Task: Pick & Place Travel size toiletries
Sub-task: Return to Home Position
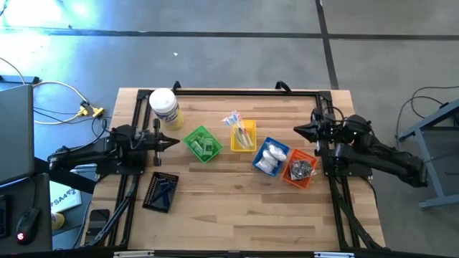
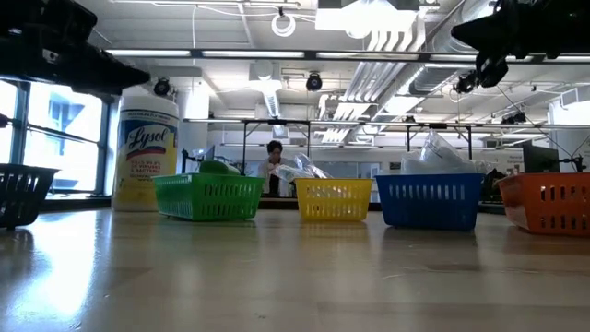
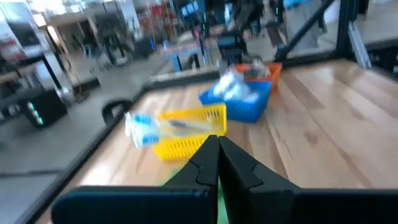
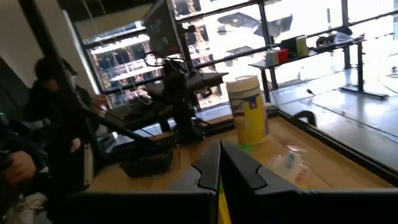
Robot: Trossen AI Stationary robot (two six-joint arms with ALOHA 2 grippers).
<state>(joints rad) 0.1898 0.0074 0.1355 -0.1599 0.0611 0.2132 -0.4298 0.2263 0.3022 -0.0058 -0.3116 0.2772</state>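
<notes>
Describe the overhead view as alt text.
On a table sit a black bin, green bin, yellow bin, blue bin and orange bin of toiletries, with a jar near the left gripper. It and the right gripper are shut, empty, at the table's sides.

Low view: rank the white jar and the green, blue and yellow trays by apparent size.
1. White jar, tallest by far.
2. Blue tray and green tray: too alike to split.
3. Yellow tray, narrowest, though it may sit end-on to the camera.
</notes>
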